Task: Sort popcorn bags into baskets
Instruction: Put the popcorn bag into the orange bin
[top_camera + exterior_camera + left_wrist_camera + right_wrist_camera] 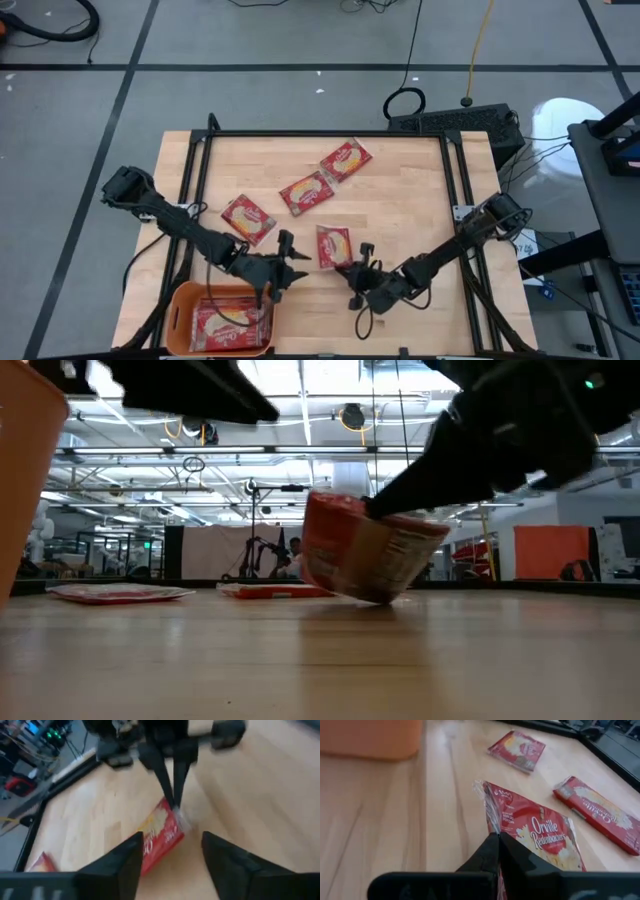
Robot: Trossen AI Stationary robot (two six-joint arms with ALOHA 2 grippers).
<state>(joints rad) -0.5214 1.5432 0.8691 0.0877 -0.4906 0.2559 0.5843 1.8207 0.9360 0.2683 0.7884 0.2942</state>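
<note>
Several red popcorn bags lie on the wooden table: one (247, 217) at mid left, one (306, 192) in the middle, one (346, 160) farther back. My right gripper (356, 262) is shut on another bag (334, 245), which stands tilted in the low view (370, 550). My left gripper (296, 265) is open with nothing between its fingers. It stands between that bag and the orange basket (180, 300) at the near left corner, which holds more red bags (228, 320). In the left wrist view its open fingers (172, 862) face the held bag (160, 837). My right gripper pinches the bag's crimped clear seam (491, 822), at the end nearest it, between its two shut fingers (512, 855). The fingers slant down from the table's near right. That end is raised and the bag tilts, its low end (372, 598) at the table top.
The table's black frame rails (196, 190) run along the left, right and far edges. Bare wood lies to the right of the bags. In the low view two flat bags (120, 592) (275, 590) lie behind, and the basket wall (20, 470) stands close at the left.
</note>
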